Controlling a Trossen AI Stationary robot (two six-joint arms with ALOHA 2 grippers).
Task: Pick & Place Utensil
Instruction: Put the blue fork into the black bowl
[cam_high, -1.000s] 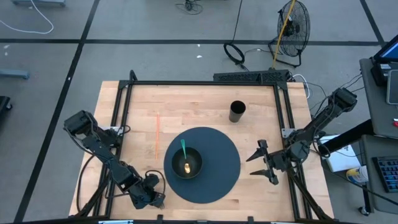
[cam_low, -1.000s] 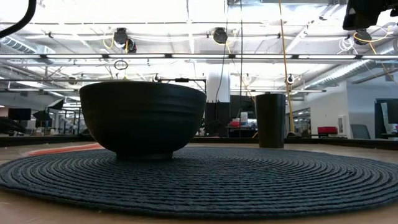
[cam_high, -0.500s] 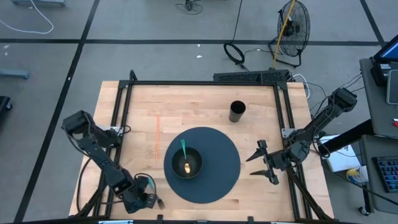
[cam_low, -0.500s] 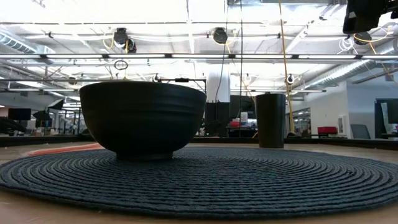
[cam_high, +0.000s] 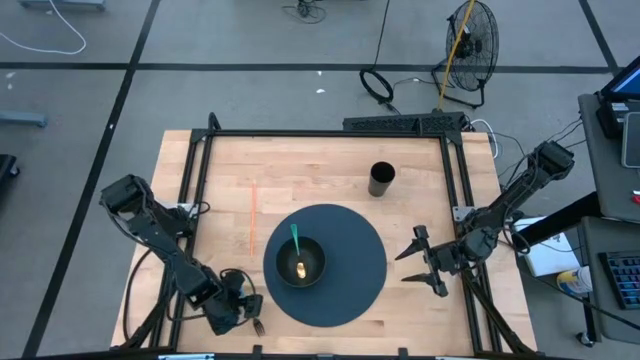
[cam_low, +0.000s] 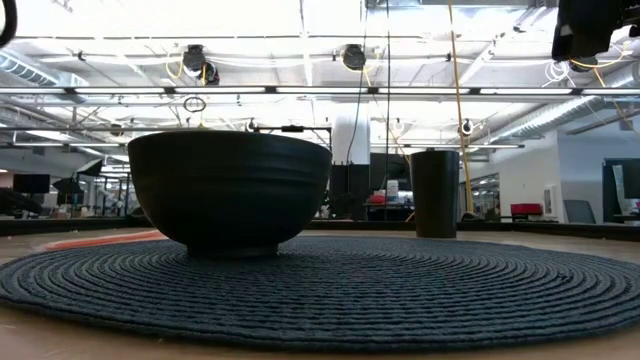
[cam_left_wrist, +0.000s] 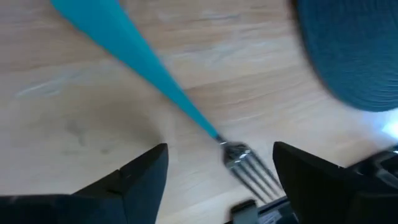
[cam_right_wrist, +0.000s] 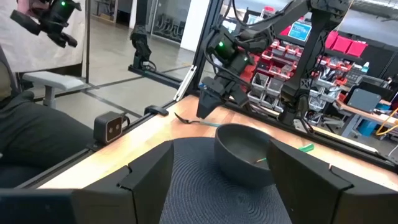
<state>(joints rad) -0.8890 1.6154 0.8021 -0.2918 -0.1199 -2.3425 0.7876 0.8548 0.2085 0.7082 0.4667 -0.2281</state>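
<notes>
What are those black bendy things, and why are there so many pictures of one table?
They are two robot arms, each ending in a two-fingered tool. One camera looks down from above, one sits at table height, and one rides on each wrist. On the wooden table lies a round dark mat with a bowl holding a green-handled utensil. A black cup stands beyond the mat. The left tool hangs open just above a blue-handled fork lying on the wood. The right tool waits open beside the mat. Nothing is held.
</notes>
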